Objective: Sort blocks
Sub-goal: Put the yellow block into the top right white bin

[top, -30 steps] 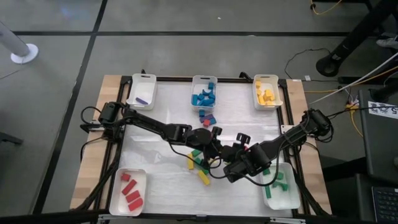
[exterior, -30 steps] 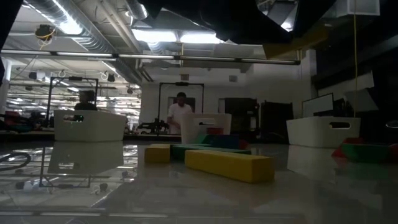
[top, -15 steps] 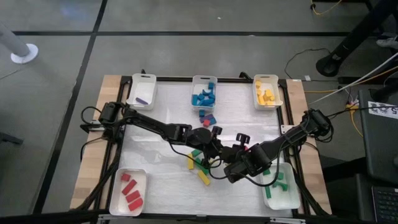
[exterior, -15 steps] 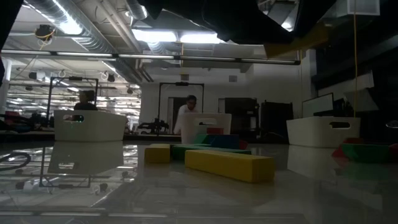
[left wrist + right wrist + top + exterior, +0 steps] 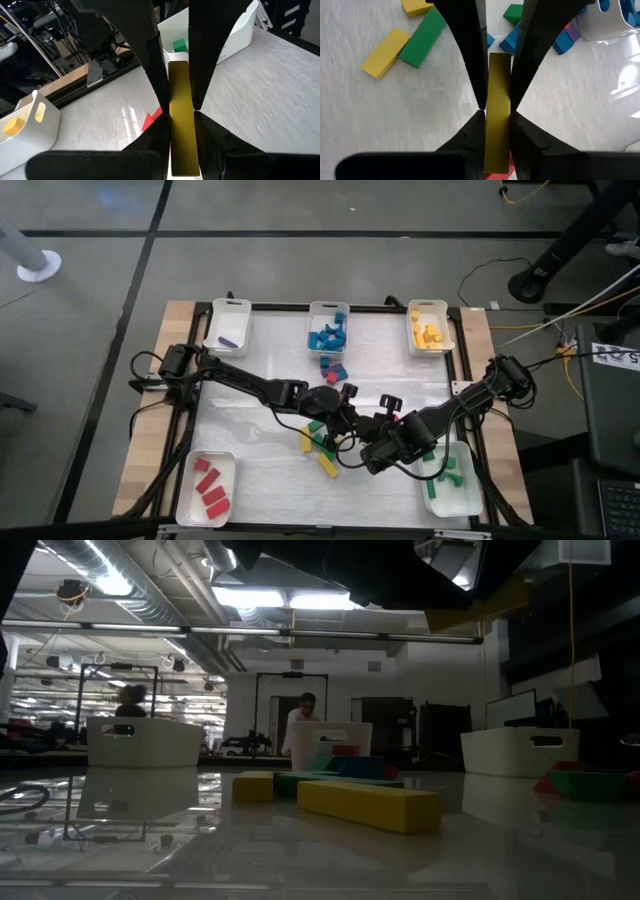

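A yellow bar block (image 5: 181, 100) hangs above the middle of the table. Both grippers are shut on it and meet end to end: my left gripper (image 5: 352, 420) reaches in from the left, my right gripper (image 5: 372, 442) from the right. The arms hide the bar in the high view. Below and to the left, loose blocks lie flat on the table: a yellow bar (image 5: 328, 465), a shorter yellow one (image 5: 306, 440) and green ones (image 5: 316, 426). Several blue blocks (image 5: 335, 370) lie farther back. My left gripper pinches the yellow bar's two long sides (image 5: 182, 150) between its fingers, on the half nearer its wrist. The fingers run along the bar and come from the table's left, slanting slightly down. The bar is clear of the table. My right gripper pinches the same bar's long sides (image 5: 497, 145) between its two fingers, on the other half. Its fingers also lie along the bar and come from the table's right, slanting steeply down. The table shows beneath the bar (image 5: 499, 75).
White trays stand along the edges: purple block tray (image 5: 228, 327), blue tray (image 5: 328, 328) and yellow tray (image 5: 430, 328) at the far side, red tray (image 5: 205, 488) near left, green tray (image 5: 450, 480) near right. A person shows in the room beyond.
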Controlling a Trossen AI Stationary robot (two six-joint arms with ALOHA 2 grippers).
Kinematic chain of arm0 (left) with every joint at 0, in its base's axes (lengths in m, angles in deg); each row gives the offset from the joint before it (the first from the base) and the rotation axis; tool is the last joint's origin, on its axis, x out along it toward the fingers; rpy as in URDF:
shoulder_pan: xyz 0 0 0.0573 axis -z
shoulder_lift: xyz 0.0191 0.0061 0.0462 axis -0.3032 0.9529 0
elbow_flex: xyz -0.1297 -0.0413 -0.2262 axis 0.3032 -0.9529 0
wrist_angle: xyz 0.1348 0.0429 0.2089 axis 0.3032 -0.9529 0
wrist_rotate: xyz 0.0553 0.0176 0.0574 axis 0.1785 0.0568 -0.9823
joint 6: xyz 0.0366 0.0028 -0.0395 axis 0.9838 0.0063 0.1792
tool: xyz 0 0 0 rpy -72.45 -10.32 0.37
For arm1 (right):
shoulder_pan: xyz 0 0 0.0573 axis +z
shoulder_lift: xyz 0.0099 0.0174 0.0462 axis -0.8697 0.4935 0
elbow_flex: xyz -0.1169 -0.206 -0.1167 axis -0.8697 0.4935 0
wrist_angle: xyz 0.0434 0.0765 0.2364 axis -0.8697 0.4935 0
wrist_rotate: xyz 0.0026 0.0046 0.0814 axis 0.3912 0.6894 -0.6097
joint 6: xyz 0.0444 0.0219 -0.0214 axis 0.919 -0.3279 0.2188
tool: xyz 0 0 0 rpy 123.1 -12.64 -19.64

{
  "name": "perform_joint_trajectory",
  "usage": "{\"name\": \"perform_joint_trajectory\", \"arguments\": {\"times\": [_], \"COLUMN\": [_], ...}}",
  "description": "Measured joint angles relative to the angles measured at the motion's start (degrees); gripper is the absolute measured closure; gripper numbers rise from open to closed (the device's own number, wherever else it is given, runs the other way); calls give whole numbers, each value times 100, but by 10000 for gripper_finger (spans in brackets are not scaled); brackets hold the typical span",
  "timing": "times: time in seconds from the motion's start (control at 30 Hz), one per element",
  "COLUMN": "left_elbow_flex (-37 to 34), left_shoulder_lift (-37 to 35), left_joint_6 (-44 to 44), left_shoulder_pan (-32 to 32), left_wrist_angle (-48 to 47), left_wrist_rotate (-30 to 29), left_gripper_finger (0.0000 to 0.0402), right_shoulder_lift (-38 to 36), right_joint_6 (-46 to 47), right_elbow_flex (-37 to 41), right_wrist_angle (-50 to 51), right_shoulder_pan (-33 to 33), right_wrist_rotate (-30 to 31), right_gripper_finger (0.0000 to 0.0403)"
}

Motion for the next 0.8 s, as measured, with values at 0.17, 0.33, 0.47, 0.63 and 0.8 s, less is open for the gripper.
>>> {"name": "perform_joint_trajectory", "arguments": {"times": [0.17,0.33,0.47,0.63,0.8], "left_elbow_flex": [0,0,0,0,20], "left_shoulder_lift": [0,0,-7,-11,-52], "left_joint_6": [4,1,0,35,37], "left_shoulder_pan": [10,10,10,13,15], "left_wrist_angle": [4,7,6,23,84], "left_wrist_rotate": [4,6,5,-25,-240], "left_gripper_finger": [345,345,344,312,254], "right_shoulder_lift": [0,2,0,0,7], "right_joint_6": [-7,-9,-129,-196,-461], "right_elbow_flex": [0,0,0,0,7], "right_wrist_angle": [-18,-18,-16,-14,-26], "right_shoulder_pan": [0,0,-2,-42,-155], "right_wrist_rotate": [-110,-121,-103,-139,-143], "right_gripper_finger": [328,337,344,341,340]}}
